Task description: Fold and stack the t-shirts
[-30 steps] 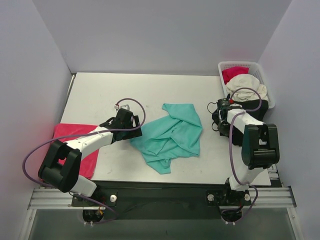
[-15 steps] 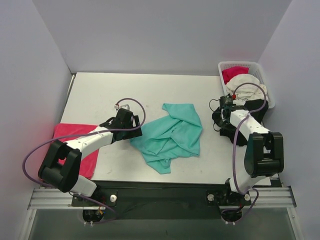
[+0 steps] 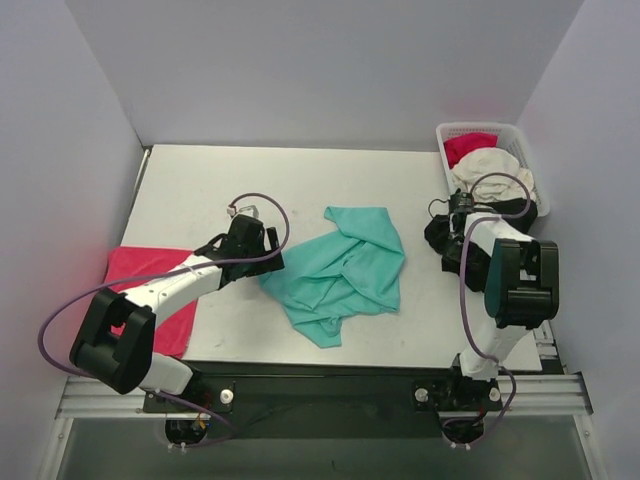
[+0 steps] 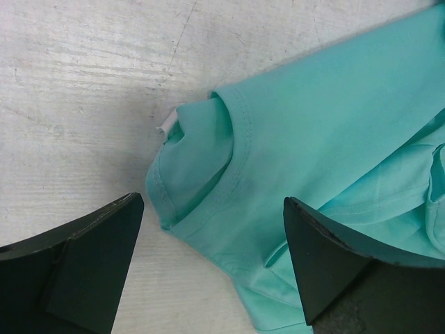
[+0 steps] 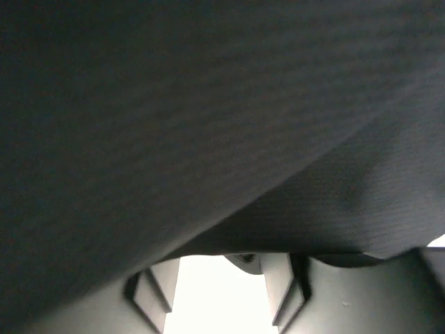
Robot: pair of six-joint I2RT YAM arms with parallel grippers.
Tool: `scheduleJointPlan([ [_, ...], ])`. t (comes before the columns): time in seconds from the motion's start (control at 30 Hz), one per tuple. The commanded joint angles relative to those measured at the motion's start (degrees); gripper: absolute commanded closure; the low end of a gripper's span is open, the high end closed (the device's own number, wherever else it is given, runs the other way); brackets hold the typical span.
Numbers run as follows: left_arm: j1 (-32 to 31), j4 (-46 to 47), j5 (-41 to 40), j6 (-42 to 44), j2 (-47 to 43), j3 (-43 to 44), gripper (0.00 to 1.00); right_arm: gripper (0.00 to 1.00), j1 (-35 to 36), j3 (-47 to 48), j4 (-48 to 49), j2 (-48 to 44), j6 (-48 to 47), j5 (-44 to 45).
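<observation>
**Teal collar under left fingers; right arm off at the basket**

Grey-white desk [image 3: 200, 190], plain walls on three sides.

Top view: teal shirt [image 3: 350, 265] lies crumpled mid-desk, its long axis running roughly near-left to far-right. Left fingers [image 3: 264, 250] sit at its left edge, so the left arm is the nearer one and the cloth lies to their right. Red shirt [image 3: 135, 262] lies flat at the desk's left edge, partly under the left arm. Right fingers [image 3: 452, 215] are over by the basket [image 3: 527, 160], at a black shirt [image 3: 445, 245] bunched on the desk just beside it.

Left wrist view: fingers are spread wide, gripping nothing. Collar [image 4: 226, 149] with its white tag lies between and just ahead of them on scuffed bare desk. My read: the next move is to drop and pinch at the collar.

Right wrist view: black cloth fills nearly the whole frame, right up against the camera. Can't tell whether those fingers are released or gripping.
</observation>
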Motion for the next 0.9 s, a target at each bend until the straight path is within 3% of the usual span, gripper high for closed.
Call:
scheduleJointPlan([
  [0.0,-0.3,1.9,1.4,0.4,-1.6,-0.3,0.07,0.57,-1.3,0.9,-2.1,0.0,-0.9,-3.6],
  [0.03,-0.3,1.9,1.4,0.4,-1.5,-0.5,0.07,0.61,-1.3,0.9,-2.2,0.0,-0.8,-3.8],
  [0.07,-0.3,1.9,1.5,0.3,-1.4,-0.5,0.07,0.79,-1.3,0.8,-2.2,0.0,-0.8,-4.0],
  [0.17,-0.3,2.0,1.5,0.3,-1.5,-0.6,0.07,1.0,-1.1,0.9,-2.8,-1.0,0.2,-3.3],
  [0.37,-0.3,2.4,1.6,-0.1,-1.4,-0.7,0.07,1.0,2.1,1.8,-4.8,-8.4,2.6,3.3],
  [0.43,-0.3,2.3,1.5,-0.1,-1.4,-0.6,0.07,1.0,6.7,2.7,-5.9,-12.6,2.7,7.0],
  [0.6,-0.3,1.7,0.8,-0.1,-1.8,-0.5,0.07,1.0,11.0,10.5,-8.5,-19.1,4.2,10.1],
  [0.87,-0.3,1.9,1.6,-0.4,-2.2,-0.3,0.07,1.0,11.6,27.7,-7.0,-16.5,-0.2,16.2],
])
